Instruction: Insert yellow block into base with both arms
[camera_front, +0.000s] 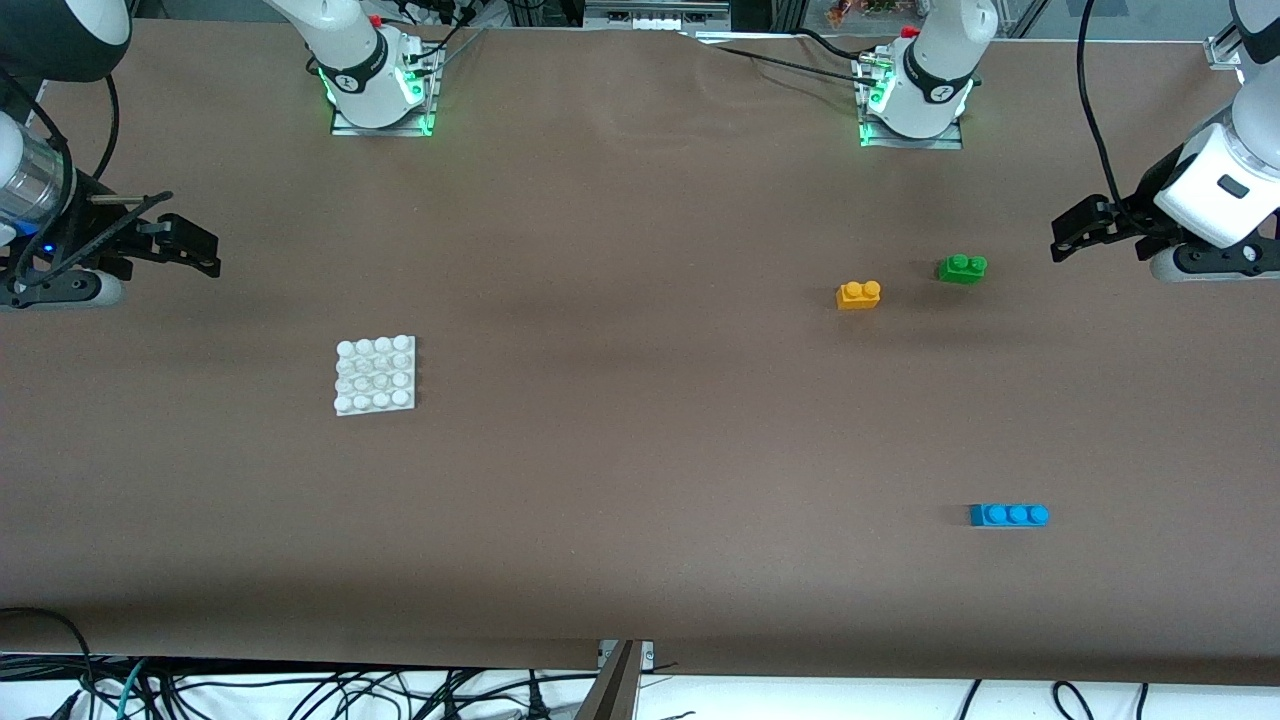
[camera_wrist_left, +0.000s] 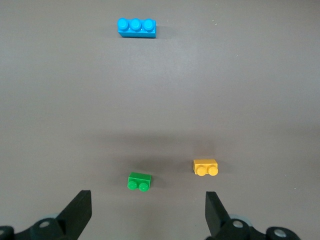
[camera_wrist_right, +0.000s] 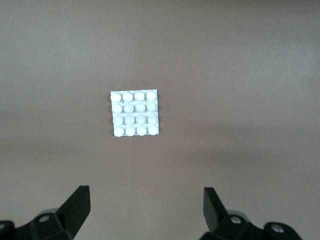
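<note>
The yellow block lies on the brown table toward the left arm's end, beside the green brick; it also shows in the left wrist view. The white base lies toward the right arm's end and shows in the right wrist view. My left gripper is open and empty, in the air at the table's left-arm end, well apart from the yellow block; it shows in its own wrist view. My right gripper is open and empty, in the air at the right-arm end, apart from the base; it shows in its own wrist view.
A blue three-stud brick lies nearer to the front camera than the yellow block, and shows in the left wrist view. The green brick also shows there. Cables hang below the table's near edge.
</note>
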